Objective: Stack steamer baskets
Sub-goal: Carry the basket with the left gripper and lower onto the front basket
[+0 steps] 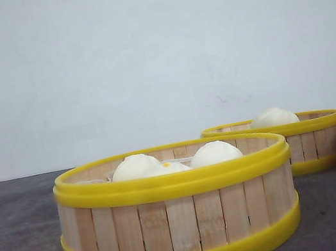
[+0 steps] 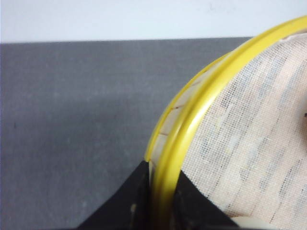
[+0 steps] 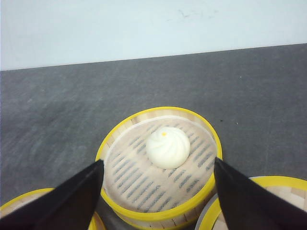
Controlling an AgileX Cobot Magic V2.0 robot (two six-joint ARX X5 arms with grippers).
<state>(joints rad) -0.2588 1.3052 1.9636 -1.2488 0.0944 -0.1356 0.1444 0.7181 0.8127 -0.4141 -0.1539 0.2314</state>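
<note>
Basket rim [image 2: 165, 184] between left hand [image 2: 160, 199] fingers – (clamped)

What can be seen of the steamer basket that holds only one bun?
The single-bun steamer basket is round and shallow, with pale wooden slat walls, thick yellow rims and a slatted floor under thin white cloth. It stands upright on the dark table. One white swirled bun with a yellow dot sits near the middle. The open right gripper hovers above, not touching it.
</note>
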